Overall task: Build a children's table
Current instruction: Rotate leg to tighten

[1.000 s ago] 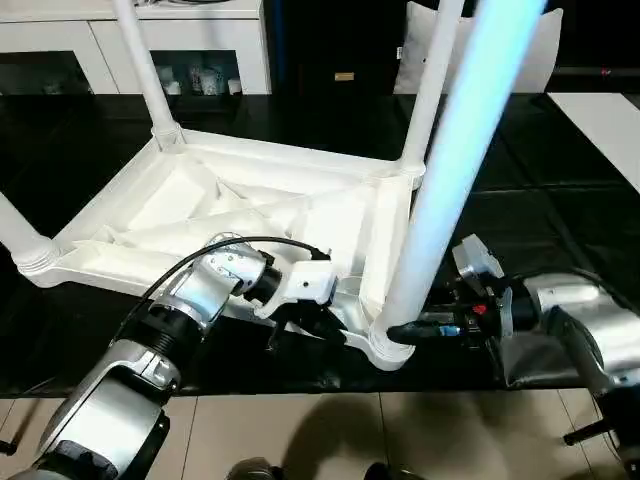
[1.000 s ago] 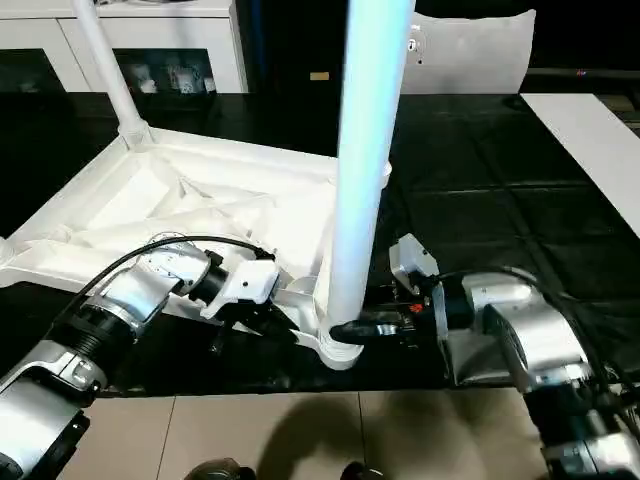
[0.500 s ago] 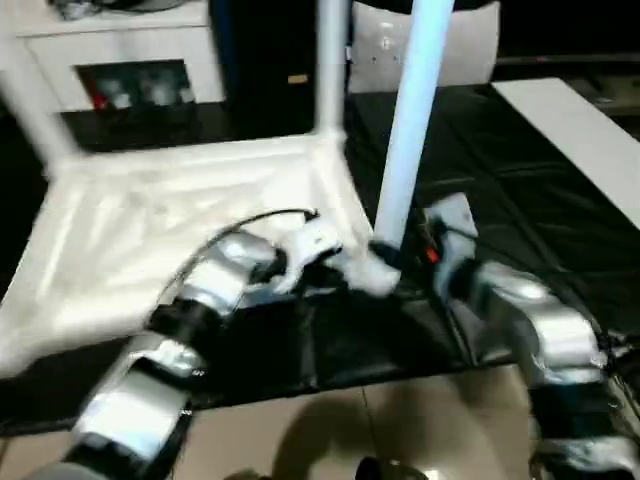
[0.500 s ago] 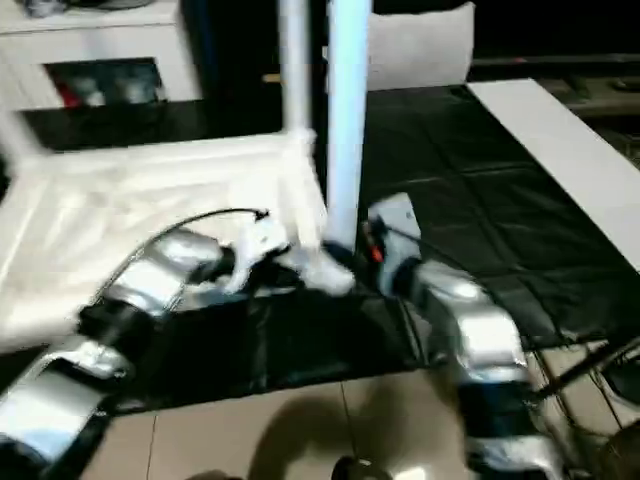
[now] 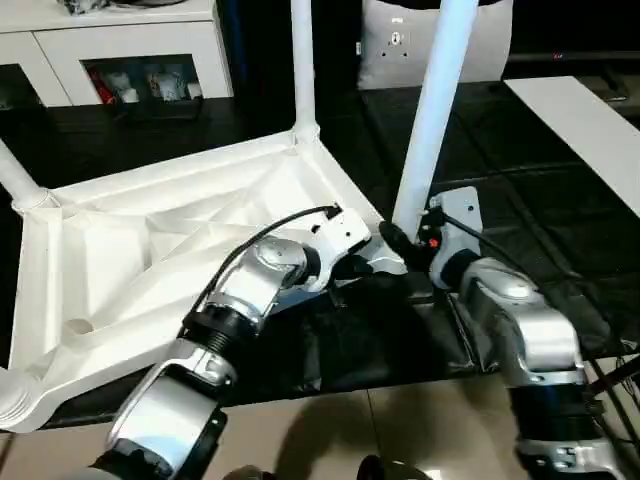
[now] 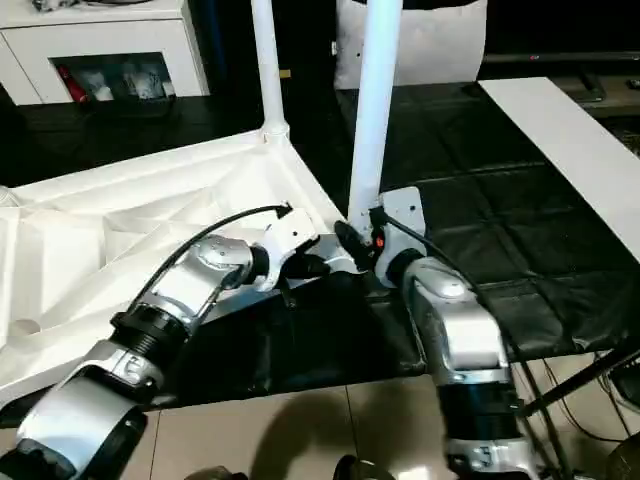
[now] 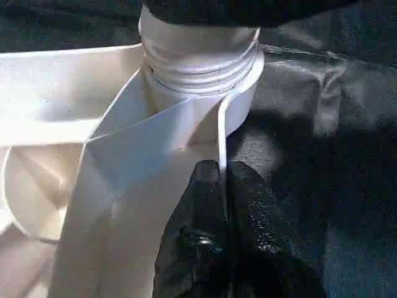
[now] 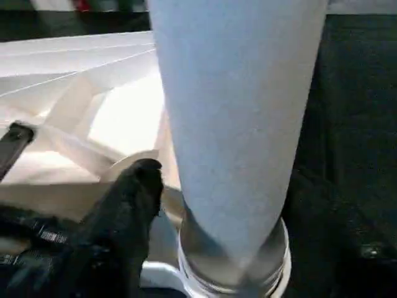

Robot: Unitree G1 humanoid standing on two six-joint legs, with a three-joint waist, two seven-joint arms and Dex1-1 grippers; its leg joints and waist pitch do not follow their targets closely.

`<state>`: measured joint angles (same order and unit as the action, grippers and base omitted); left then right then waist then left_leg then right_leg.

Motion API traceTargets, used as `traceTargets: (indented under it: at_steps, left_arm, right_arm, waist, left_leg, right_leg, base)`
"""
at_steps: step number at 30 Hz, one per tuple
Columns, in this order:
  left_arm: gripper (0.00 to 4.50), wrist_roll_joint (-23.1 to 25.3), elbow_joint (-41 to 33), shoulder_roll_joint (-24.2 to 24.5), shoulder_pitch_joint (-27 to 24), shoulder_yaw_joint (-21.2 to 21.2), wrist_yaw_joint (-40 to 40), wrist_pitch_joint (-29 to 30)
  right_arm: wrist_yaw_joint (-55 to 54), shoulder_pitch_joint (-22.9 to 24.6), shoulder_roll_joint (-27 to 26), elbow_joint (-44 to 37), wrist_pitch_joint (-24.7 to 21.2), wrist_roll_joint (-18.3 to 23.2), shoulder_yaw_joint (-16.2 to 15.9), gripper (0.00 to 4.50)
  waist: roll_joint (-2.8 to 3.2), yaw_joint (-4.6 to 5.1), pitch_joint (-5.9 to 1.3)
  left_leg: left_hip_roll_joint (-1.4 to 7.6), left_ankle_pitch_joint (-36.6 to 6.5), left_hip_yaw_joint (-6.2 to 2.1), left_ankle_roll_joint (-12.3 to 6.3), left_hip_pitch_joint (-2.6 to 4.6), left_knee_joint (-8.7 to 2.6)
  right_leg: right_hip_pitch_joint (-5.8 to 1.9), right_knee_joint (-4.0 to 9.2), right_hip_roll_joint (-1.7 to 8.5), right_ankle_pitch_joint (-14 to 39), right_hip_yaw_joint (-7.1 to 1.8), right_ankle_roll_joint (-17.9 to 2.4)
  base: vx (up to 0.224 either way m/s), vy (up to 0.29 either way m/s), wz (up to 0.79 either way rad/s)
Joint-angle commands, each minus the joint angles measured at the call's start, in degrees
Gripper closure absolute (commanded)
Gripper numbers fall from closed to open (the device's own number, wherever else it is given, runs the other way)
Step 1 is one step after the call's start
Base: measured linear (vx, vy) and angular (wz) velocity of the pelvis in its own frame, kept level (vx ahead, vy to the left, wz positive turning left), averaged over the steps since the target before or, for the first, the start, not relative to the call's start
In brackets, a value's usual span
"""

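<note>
The children's table [image 5: 170, 260] is all white plastic. It lies upside down on a black mat [image 5: 520, 190], so its ribbed underside faces up. The underside has raised ribs that cross each other, with a thin rim all around. There is a round socket at each corner.

One long white leg [image 5: 437, 110] stands straight up in the near corner socket [image 7: 198, 68], the one closest to the two grippers. The wrist view shows ring grooves around the foot of this leg where it sits in the socket. A second leg [image 5: 302, 65] stands up in the far corner. A third leg [image 5: 15, 175] rises from the far left corner and leans out of the picture. The foot of another white tube [image 5: 12, 400] shows at the near left corner.

The left gripper [image 7: 223, 180] pinches the thin rim of the table top just beside the near socket. Its two black fingers are closed on that rim, one on each side.

The right gripper [image 5: 392, 240] is at the bottom of the near leg. One black finger [image 8: 133, 192] rests beside the leg's foot. This gripper is slightly open.

Behind the mat stands a white cabinet [image 5: 120, 50] with glass doors. A flat white board [image 5: 585, 125] lies to the right.
</note>
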<state>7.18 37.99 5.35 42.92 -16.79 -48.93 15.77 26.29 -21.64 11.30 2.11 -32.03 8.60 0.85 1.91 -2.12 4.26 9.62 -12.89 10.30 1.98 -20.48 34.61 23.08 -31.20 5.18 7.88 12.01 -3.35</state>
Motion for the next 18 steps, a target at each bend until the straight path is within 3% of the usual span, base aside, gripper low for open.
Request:
traceTargets:
  at_steps: [1,5,7,9,12,14,18]
  left_arm:
    - [4.50,-1.6,-3.6,0.8,0.2,-0.5,-2.9,-3.8]
    - [4.50,-1.9,-3.7,3.2,-0.5,-1.0,-6.5,-6.0]
    - [4.50,-2.4,-3.8,4.9,-1.1,-1.2,-9.8,-7.2]
    - [4.50,-2.7,-3.5,8.1,-1.4,-2.6,-16.0,-12.1]
    - [4.50,-2.9,-3.3,8.9,-1.4,-3.0,-17.9,-13.8]
    - [4.50,-3.6,-2.2,10.3,-1.1,-4.2,-23.3,-18.2]
    - [4.50,-3.2,-1.7,11.4,-1.0,-6.1,-27.4,-21.6]
  right_arm:
    - [5.8,1.2,1.4,-1.4,0.2,2.5,-2.3,0.99]
    - [11.6,1.9,5.9,-1.2,1.8,3.6,-1.5,0.78]
    - [16.2,2.4,9.0,-0.9,3.1,4.5,-1.1,0.45]
    - [26.1,3.3,15.6,-0.3,7.5,5.2,-2.3,0.39]
    - [29.0,3.6,17.7,0.0,9.2,5.0,-3.2,0.22]
    - [35.8,3.6,21.5,1.2,14.8,4.1,-5.2,0.22]
    - [41.8,2.6,22.6,3.1,16.2,6.2,-5.5,0.22]
  waist:
    - [-0.76,-0.75,-5.28]
    - [-0.74,-1.16,-5.08]
    - [-0.76,-1.54,-4.99]
    - [-0.74,-1.95,-4.93]
    - [-0.86,-2.51,-4.88]
    - [-0.98,-3.07,-4.79]
    - [-0.92,-3.92,-5.04]
  left_leg:
    - [4.39,1.2,-2.34,-8.62,-0.28,-3.04]
    - [4.37,-0.2,-2.14,-8.73,-0.10,-3.09]
    - [4.55,-1.5,-2.11,-7.99,0.09,-3.15]
    - [4.48,-2.7,-2.14,-7.56,0.13,-3.18]
    - [4.59,-3.6,-2.05,-6.94,0.28,-3.25]
    - [4.34,-3.9,-1.88,-6.71,0.17,-3.26]
    - [4.99,-2.3,-2.08,-7.79,0.30,-3.16]
  right_leg:
    - [-4.78,2.37,6.06,8.6,-5.34,-4.5]
    - [-4.68,2.83,5.81,11.7,-5.17,-3.6]
    - [-4.53,3.18,5.93,14.3,-5.20,-2.8]
    - [-4.55,3.46,5.89,15.9,-5.05,-2.1]
    - [-4.36,3.51,5.84,17.1,-5.13,-1.2]
    - [-4.38,3.63,5.82,18.3,-5.07,-0.7]
    - [-4.16,2.97,5.85,15.2,-5.12,-2.2]
  base:
    - [0.000,0.000,0.00]
    - [0.000,0.000,0.00]
    - [0.000,0.000,0.00]
    - [0.000,0.000,0.00]
    - [0.000,0.000,0.00]
    - [0.000,0.000,0.00]
    - [0.000,0.000,0.00]
